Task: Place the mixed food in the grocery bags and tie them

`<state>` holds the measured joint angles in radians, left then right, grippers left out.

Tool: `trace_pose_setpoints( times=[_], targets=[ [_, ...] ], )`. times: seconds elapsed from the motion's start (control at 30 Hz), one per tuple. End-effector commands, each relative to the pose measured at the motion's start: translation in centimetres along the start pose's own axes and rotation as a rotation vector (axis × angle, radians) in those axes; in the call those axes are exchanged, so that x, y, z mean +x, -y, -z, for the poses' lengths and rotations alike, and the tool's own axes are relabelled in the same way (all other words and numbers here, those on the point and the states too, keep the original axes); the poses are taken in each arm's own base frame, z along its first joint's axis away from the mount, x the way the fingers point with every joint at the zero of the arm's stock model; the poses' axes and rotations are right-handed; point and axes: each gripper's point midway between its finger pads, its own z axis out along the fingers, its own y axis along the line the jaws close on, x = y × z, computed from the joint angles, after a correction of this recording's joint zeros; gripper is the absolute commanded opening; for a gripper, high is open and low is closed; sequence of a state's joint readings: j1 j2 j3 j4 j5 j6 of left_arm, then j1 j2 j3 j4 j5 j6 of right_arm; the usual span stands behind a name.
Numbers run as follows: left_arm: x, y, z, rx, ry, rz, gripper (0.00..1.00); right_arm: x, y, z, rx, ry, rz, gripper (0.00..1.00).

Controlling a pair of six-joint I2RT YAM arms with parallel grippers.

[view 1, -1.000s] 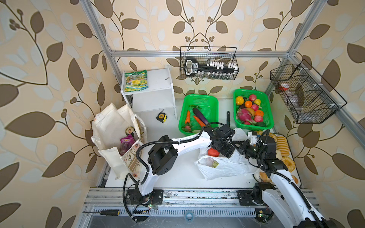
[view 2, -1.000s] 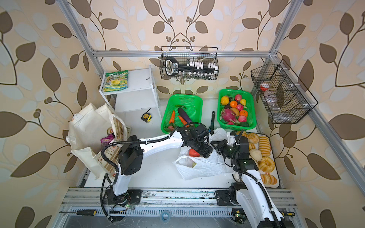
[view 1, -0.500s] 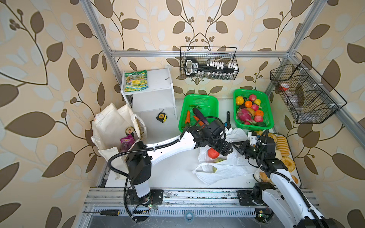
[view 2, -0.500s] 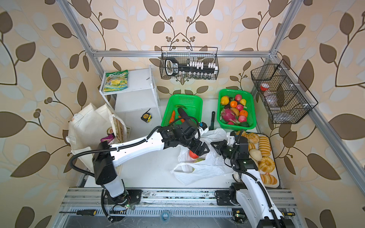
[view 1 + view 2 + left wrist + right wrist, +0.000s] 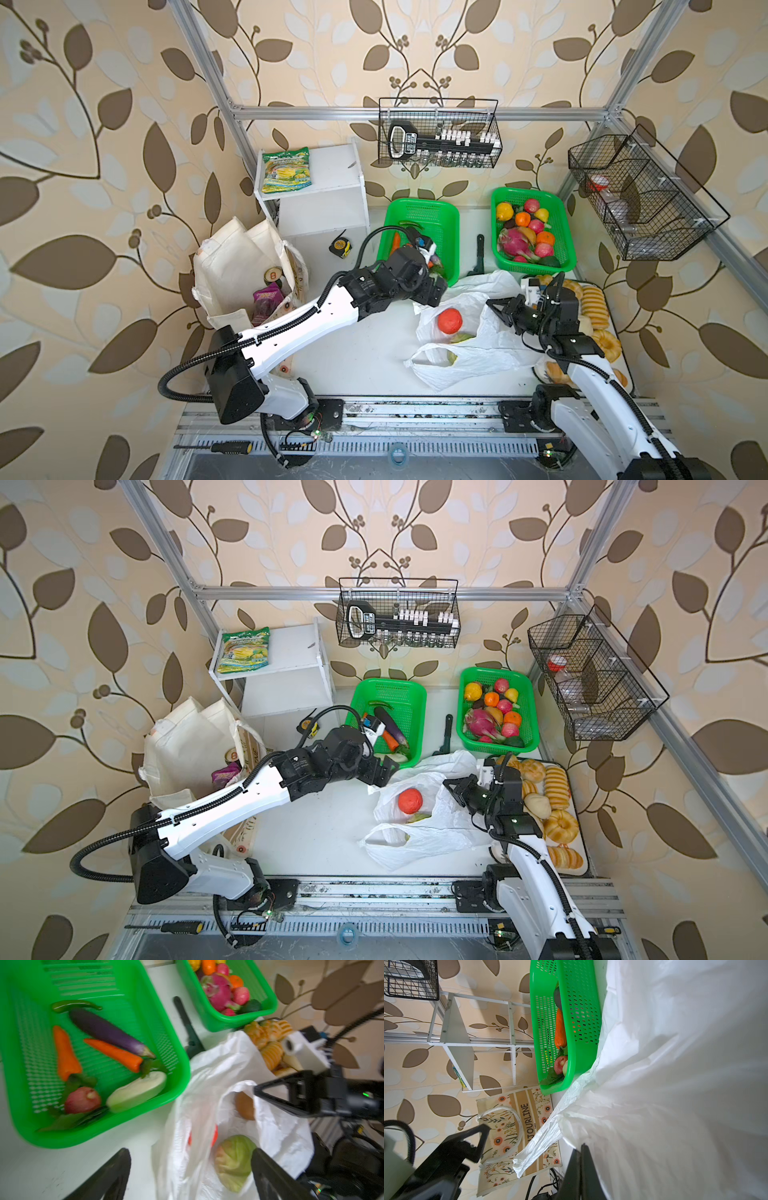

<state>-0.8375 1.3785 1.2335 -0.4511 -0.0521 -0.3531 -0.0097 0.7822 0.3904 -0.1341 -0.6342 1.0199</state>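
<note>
- The left gripper (image 5: 191, 1153) hovers by the back-left corner of the thin crinkly white plastic handled bag (image 5: 490, 357). Its jaws are spread wide with nothing between them.
- The right gripper (image 5: 494, 305) has its jaws closed. It pinches the bag's rim on the side nearer the golden bread rolls (image 5: 592, 305) and holds that edge up.
- Three items lie inside the bag: a round red tomato (image 5: 449, 320), a pale green cabbage (image 5: 234, 1161) below it, and a brown potato (image 5: 245, 1105) close to the right gripper's tip.
- The bag rests on the white table (image 5: 365, 353), with one handle loop lying flat towards the front rail.
- A green plastic mesh basket (image 5: 451, 216) holding carrots and an aubergine sits just beside the bag, behind the left gripper.
- The large cream canvas tote (image 5: 232, 266) stands open at the left wall, well apart from the plastic bag.
- A purple grape-print pouch (image 5: 266, 297) and a drink can (image 5: 273, 275), showing its round top, sit inside the tote.
</note>
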Motion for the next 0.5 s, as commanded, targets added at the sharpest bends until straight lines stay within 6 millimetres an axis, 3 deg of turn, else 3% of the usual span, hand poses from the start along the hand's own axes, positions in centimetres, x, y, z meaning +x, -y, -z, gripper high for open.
trace_pose_setpoints(
  times=[0.0, 0.1, 0.27, 0.47],
  targets=[
    [-0.1, -2.1, 1.3, -0.012, 0.026, 0.104, 0.92, -0.4, -0.2, 0.2, -0.005, 0.021, 0.013, 0.0],
    [1.4, -1.6, 1.6, 0.052, -0.029, 0.06, 0.93, -0.3, -0.2, 0.3, -0.005, 0.022, 0.014, 0.0],
    [4.6, 0.0, 2.9, 0.191, -0.108, -0.169, 0.94, -0.3, -0.1, 0.2, -0.003, 0.023, 0.009, 0.0],
    [5.2, 1.2, 4.7, 0.309, 0.045, -0.438, 0.94, -0.3, -0.2, 0.2, -0.006, 0.022, 0.011, 0.0]
  ],
)
